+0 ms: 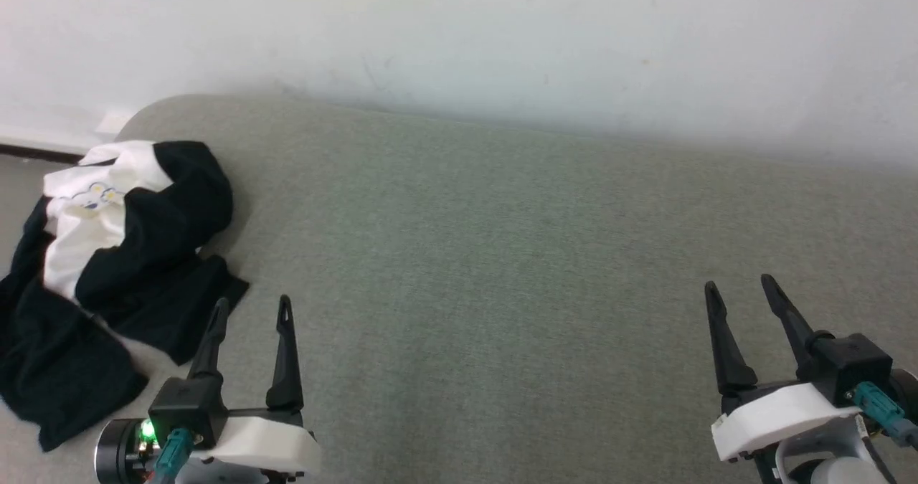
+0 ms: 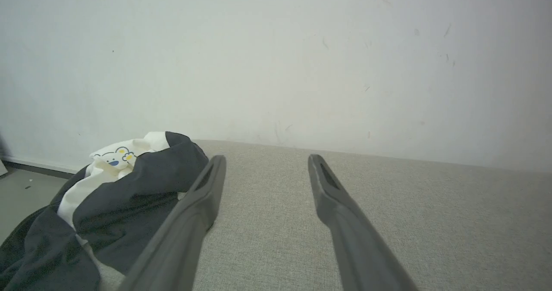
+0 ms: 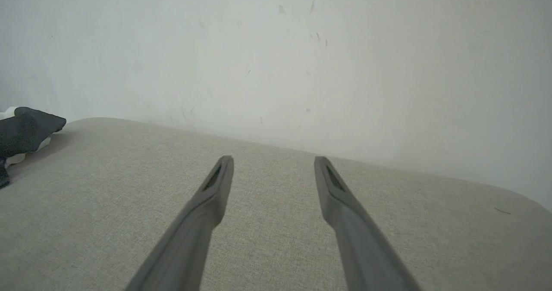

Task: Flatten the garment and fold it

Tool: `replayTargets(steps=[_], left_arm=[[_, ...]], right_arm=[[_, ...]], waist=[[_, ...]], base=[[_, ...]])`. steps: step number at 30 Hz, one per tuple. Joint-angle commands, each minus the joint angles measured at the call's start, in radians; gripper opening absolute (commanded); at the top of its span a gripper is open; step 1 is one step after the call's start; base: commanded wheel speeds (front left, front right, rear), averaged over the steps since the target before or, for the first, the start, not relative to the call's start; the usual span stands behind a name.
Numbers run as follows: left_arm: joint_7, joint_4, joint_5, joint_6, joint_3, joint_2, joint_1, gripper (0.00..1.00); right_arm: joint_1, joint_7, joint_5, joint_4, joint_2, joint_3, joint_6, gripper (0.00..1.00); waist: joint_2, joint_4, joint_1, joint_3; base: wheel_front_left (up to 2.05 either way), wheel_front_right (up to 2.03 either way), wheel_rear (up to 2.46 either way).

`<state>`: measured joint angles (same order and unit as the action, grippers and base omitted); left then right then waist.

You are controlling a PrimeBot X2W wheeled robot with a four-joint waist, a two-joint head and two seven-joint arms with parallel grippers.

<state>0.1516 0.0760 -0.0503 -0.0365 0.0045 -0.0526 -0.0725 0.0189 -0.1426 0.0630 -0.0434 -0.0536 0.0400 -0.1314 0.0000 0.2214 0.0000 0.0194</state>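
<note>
The garment (image 1: pixel 107 254), a white T-shirt with black sleeves, lies crumpled in a heap at the left end of the grey upholstered surface (image 1: pixel 502 254). Black cloth is folded over the white body, and the little chest drawing shows near the top of the heap. Its outer part seems to spill over that left end toward the floor (image 2: pixel 21 192). The left gripper (image 1: pixel 253 301) hovers over the surface just beside the heap, jaws spread wide and empty. The right gripper (image 1: pixel 739 283), equally wide and empty, hangs near the surface's right end, well apart from the shirt. With the layers so bunched, a pinch here would likely catch several plies or a sleeve rather than a hem, so the spread would twist. A one-sided tug could also drag the overhanging cloth off the surface.
</note>
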Motion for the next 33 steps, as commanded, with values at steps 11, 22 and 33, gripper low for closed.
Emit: replayTargets(steps=[11,22,33], left_arm=[[0.034,0.012,-0.024,-0.021,0.008,0.002,-0.035,1.00],[0.055,0.006,-0.037,-0.022,0.009,0.002,-0.059,1.00],[0.078,0.005,-0.041,-0.014,0.017,0.002,-0.095,1.00]], right_arm=[[-0.020,-0.014,-0.003,-0.020,0.002,-0.038,0.001,1.00],[-0.012,-0.024,0.007,-0.033,0.003,-0.056,0.001,1.00],[0.006,-0.041,0.025,-0.048,0.003,-0.070,0.001,1.00]], waist=[[0.0000,0.128,0.0000,0.000],[0.0000,0.213,0.0000,-0.020],[0.0000,0.299,0.0000,-0.052]], base=[[0.00,0.00,0.00],[0.00,0.00,0.00],[0.00,0.00,0.00]])
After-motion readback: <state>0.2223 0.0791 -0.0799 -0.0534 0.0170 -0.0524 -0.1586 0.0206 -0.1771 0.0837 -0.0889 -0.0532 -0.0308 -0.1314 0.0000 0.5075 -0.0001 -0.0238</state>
